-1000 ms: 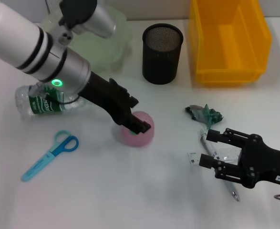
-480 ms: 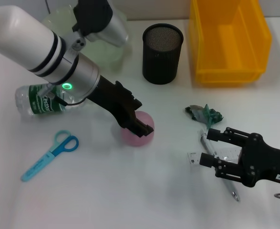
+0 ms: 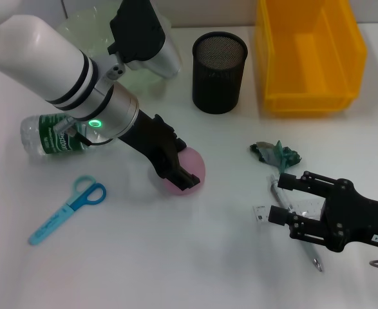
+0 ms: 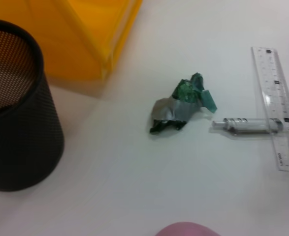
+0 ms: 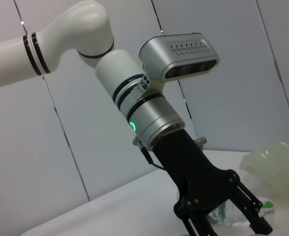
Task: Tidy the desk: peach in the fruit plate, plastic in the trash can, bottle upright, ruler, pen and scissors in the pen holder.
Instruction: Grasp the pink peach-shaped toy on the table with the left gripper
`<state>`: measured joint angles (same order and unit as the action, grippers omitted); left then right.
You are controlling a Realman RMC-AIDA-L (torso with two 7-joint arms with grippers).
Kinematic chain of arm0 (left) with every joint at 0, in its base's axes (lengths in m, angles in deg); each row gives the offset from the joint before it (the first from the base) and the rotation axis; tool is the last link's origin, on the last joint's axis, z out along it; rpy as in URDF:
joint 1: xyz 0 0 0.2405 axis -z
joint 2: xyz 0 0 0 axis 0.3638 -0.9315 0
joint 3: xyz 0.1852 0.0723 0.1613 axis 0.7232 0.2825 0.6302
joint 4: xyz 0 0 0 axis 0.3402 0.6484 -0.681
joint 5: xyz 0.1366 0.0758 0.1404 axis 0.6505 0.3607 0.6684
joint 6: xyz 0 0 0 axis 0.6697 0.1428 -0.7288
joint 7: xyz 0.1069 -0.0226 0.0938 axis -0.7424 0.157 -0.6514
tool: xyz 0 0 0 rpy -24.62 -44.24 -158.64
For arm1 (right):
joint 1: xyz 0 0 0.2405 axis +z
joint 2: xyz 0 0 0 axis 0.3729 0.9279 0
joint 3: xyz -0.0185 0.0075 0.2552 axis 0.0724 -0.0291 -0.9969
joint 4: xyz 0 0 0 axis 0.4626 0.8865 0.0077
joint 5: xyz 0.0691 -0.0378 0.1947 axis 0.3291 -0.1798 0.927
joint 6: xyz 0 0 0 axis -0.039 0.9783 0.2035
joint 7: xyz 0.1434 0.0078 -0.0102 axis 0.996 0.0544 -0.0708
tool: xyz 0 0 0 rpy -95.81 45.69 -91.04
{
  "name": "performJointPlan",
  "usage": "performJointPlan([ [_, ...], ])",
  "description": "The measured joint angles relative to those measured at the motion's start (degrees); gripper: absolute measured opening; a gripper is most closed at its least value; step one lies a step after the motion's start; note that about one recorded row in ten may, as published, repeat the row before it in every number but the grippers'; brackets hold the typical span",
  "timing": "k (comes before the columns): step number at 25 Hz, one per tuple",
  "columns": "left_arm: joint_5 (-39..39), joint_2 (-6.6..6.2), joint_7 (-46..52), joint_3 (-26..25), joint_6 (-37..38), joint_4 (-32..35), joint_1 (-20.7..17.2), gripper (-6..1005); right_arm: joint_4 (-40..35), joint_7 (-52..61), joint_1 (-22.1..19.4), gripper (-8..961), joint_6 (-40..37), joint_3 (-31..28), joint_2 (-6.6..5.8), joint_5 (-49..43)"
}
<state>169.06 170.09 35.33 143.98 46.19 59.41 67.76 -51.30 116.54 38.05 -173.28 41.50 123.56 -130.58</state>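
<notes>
- Where the head view shows the white desk [image 3: 176, 257], the left gripper [image 3: 179, 175] is seen lowered onto the pink peach [image 3: 190, 168], its black fingers set on either side of the fruit.
- Contact is evident, but whether the fruit is clenched or the fingers are merely set around it cannot be told.
- The peach is found near the middle of the desk, with only its pink top edge caught in the left wrist view.
- The bottle [image 3: 49, 133] is seen lying on its side just behind the left arm, green label up.
- The blue scissors [image 3: 66, 210] are noted flat on the desk on the left side, apart from the peach.
- The pale green fruit plate [image 3: 92, 29] is partly hidden behind the left arm at the far left of the desk.
- The black mesh pen holder [image 3: 219, 63] is seen upright at the back, with the yellow bin [image 3: 308, 55] beside it on the right.
- The crumpled plastic [image 3: 275, 154] is recorded right of the peach, near the pen [image 4: 247, 125] and the clear ruler [image 4: 277, 105], which crosses over the pen in the left wrist view.
- The right gripper [image 3: 280, 199] is held low over the ruler and pen, fingers spread apart and nothing grasped.
</notes>
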Motion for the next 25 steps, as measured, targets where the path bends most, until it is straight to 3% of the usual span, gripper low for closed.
performJointPlan([
  [15, 1.0, 0.01, 1.1, 2.3, -3.2, -0.5, -0.3, 719, -0.1, 0.7, 0.1, 704, -0.2, -0.1, 0.00, 0.0],
  [17, 1.0, -0.02, 1.3, 2.2, -3.4, -0.2, -0.5, 501, -0.1, 0.7, 0.1, 704, -0.2, -0.1, 0.00, 0.0],
  [25, 1.0, -0.06, 1.4, 2.0, -3.8, 0.2, -0.7, 316, 0.0, 0.7, 0.1, 704, -0.2, -0.2, 0.00, 0.0],
])
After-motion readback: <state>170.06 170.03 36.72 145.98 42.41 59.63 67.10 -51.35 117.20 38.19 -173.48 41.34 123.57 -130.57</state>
